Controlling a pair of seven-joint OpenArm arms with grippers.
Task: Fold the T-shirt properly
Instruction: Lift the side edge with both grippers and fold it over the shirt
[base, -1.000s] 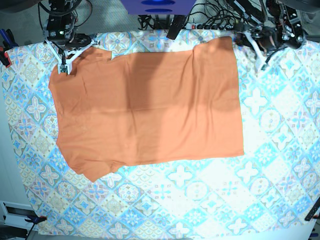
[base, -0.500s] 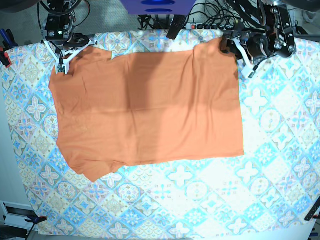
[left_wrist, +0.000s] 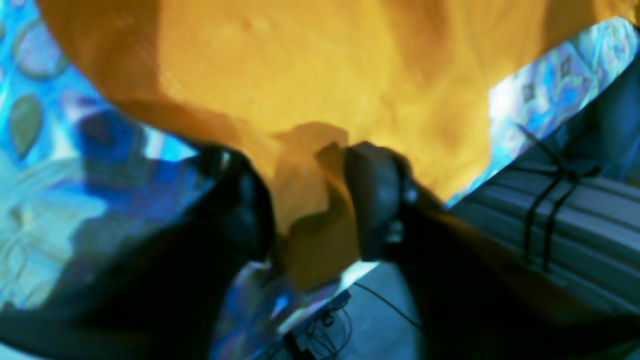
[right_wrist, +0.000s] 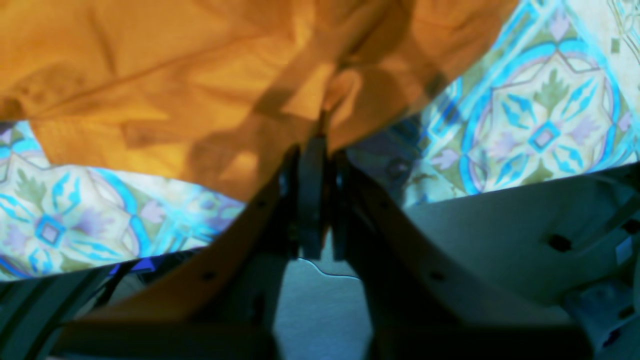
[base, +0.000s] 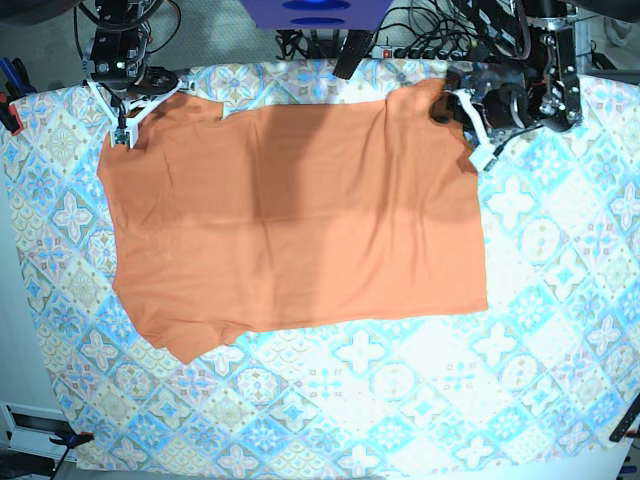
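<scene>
Base view is showing the T-shirt (base: 300, 215) lying flat on the tablecloth (base: 520, 330). Right gripper (right_wrist: 312, 150) is pinching one top corner; left gripper (left_wrist: 307, 200) is narrowing around the other and risking a shallow bite that slips.

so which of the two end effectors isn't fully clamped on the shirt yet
The left end effector, at the T-shirt corner on the base view's right: its jaws stand apart around a fabric fold. The right end effector is pinched shut on its corner.
</scene>
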